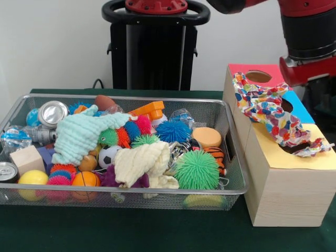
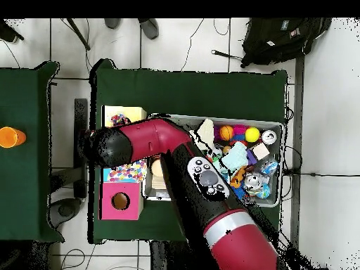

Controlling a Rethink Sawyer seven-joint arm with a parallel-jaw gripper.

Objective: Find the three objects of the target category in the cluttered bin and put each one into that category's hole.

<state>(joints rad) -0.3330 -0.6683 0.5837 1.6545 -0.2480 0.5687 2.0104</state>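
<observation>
Along the tabletop's point(image 1: 131, 231) right edge in the front view, a polka-dot cloth drapes across the three-holed box point(image 1: 283, 194), one end at the yellow hole point(image 1: 289, 148). Overhead, the arm point(image 2: 151, 137) covers it, and the end effector's grip cannot be told. The wire basket point(image 1: 231, 157) holds a mint cloth point(image 1: 84, 134) and a cream cloth point(image 1: 142, 163).

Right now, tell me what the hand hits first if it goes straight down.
Probably the box's outer edge, or the table beside it. The hand is mostly hidden, so depth is uncertain.
</observation>
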